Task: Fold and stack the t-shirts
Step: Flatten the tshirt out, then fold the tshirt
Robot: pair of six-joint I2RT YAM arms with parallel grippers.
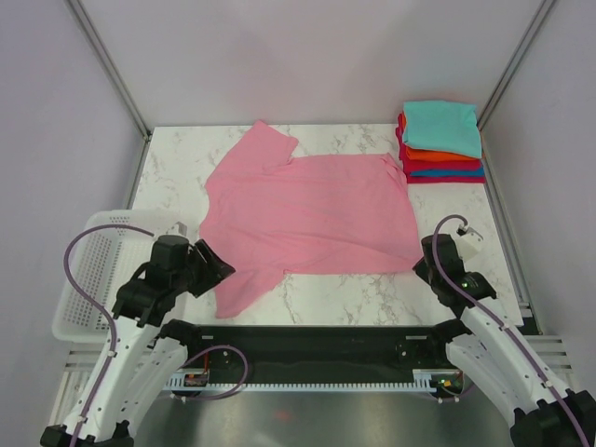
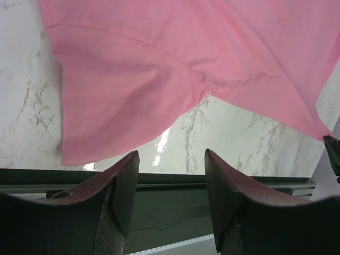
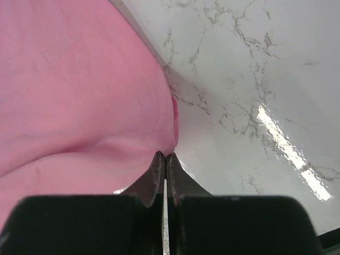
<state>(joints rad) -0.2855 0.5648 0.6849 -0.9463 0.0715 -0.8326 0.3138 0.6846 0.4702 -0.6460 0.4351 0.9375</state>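
Lying on white marble-look tabletop (image 1: 177,158) w/ grey walls (image 1: 307,56): pink tee (image 1: 307,214).

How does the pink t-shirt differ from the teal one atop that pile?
The pink cloth t-shirt lies spread open, sleeves out; the teal cloth t-shirt is folded into a small rectangle. The pink one rests directly on the white marble table; the teal one tops a stack of folded shirts. Both are plain, unprinted.
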